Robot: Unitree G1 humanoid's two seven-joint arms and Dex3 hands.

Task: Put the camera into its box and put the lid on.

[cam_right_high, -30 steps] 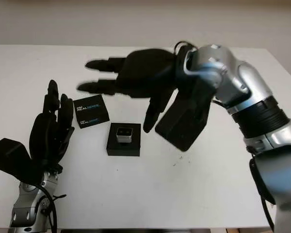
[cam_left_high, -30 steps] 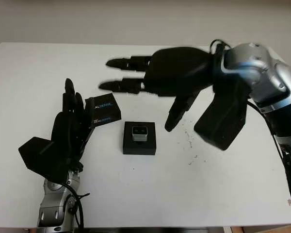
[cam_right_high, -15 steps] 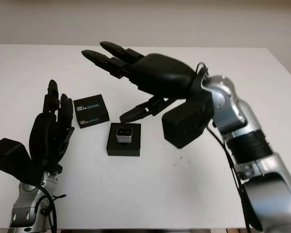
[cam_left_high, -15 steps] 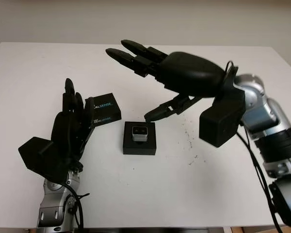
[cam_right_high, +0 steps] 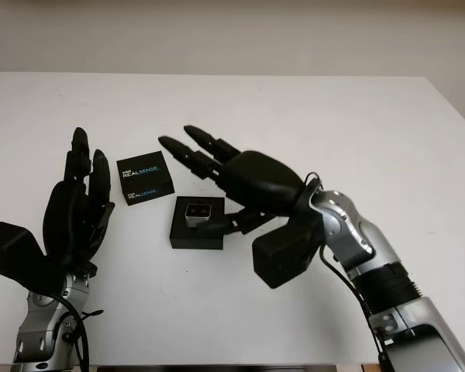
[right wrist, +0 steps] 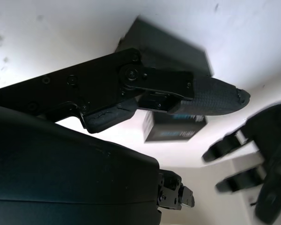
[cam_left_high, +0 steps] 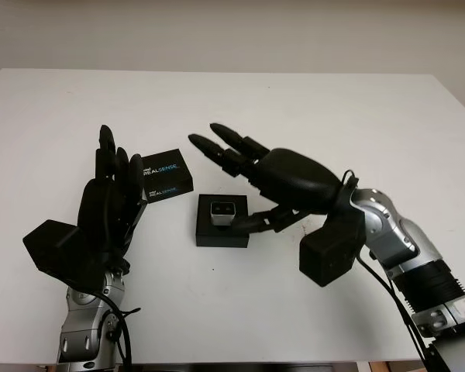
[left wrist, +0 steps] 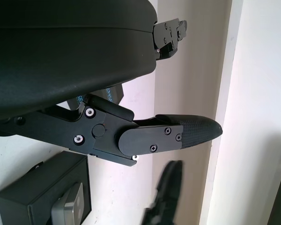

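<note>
The right hand (cam_left_high: 275, 186), open and holding nothing, is hovering beside the box (cam_left_high: 222, 232); the left hand (cam_left_high: 108, 209), also open, should be taking the lid (cam_left_high: 167, 173) just beyond its fingertips squarely.

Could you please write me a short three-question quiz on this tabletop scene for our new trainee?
1. True or false: the lid already sits on the box.
2. Which hand reaches over the box: A) left hand B) right hand?
3. Fill in: the silver camera sits ___ the box.

Key: 1 false, the lid lies on the table beside the box; 2 B; 3 in.
</note>
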